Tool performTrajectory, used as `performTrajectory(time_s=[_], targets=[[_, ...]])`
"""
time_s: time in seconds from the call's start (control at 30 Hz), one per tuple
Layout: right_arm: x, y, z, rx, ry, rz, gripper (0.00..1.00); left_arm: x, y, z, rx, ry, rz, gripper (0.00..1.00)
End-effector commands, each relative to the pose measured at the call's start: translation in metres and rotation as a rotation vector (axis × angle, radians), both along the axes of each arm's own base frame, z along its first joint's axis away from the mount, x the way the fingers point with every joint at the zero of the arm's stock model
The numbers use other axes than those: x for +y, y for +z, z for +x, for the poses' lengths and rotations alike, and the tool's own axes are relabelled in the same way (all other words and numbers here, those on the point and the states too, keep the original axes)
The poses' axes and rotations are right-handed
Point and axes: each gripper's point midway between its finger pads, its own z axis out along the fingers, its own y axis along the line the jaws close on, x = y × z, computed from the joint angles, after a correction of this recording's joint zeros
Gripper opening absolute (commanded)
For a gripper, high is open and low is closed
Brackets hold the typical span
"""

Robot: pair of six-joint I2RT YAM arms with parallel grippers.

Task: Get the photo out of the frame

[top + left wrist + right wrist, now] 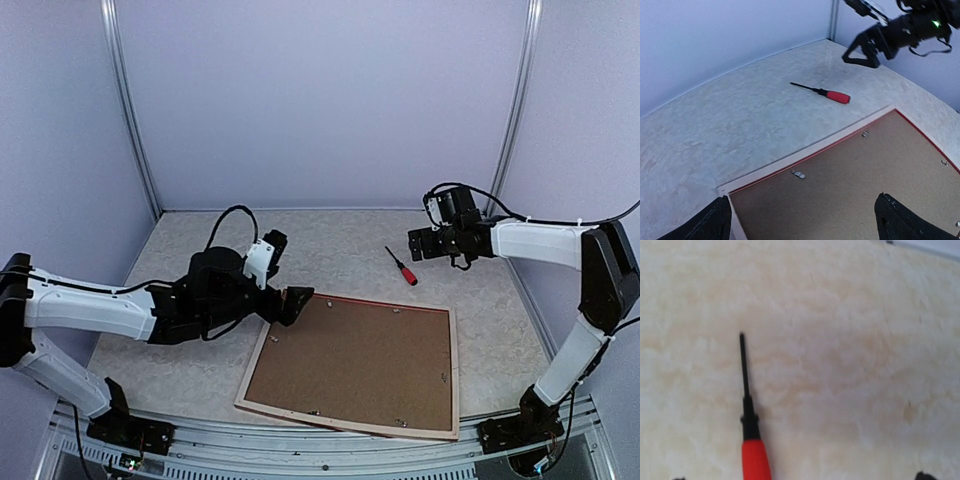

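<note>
Marbled bench carries the frame face down near the arm bases. Its brown backing board is uppermost, so the photo is hidden beneath. The left claw, spread wide and empty, is at the frame's far-left corner and would do best pinning it. The right claw, open and empty, hovers above the screwdriver. It should probably grip the red handle squarely, then work the small metal clips.
</note>
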Motion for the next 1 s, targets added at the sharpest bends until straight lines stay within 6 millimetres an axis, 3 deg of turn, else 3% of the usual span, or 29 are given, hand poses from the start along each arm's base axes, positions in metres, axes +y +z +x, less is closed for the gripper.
performTrajectory(time_s=[0.0, 0.2, 0.5, 0.6, 0.8, 0.97], targets=[[-0.011, 0.011, -0.017, -0.003, -0.017, 0.015, 1.00, -0.051, 0.005, -0.033, -0.139, -0.215, 0.078, 0.99], [-0.015, 0.024, -0.033, -0.014, -0.010, 0.037, 0.99, -0.082, -0.019, -0.085, -0.242, -0.413, 0.093, 0.99], [-0.015, 0.033, -0.067, 0.016, 0.002, 0.137, 0.99, -0.113, -0.086, -0.153, -0.213, -0.739, 0.277, 0.91], [-0.017, 0.031, -0.080, 0.030, 0.001, 0.167, 0.99, -0.121, -0.099, -0.172, -0.224, -0.832, 0.332, 0.87], [-0.017, 0.029, -0.096, 0.042, 0.013, 0.207, 0.99, -0.124, -0.109, -0.210, -0.250, -1.036, 0.324, 0.78], [-0.019, 0.031, -0.102, 0.039, 0.016, 0.217, 0.99, -0.123, -0.128, -0.229, -0.273, -1.117, 0.401, 0.74]])
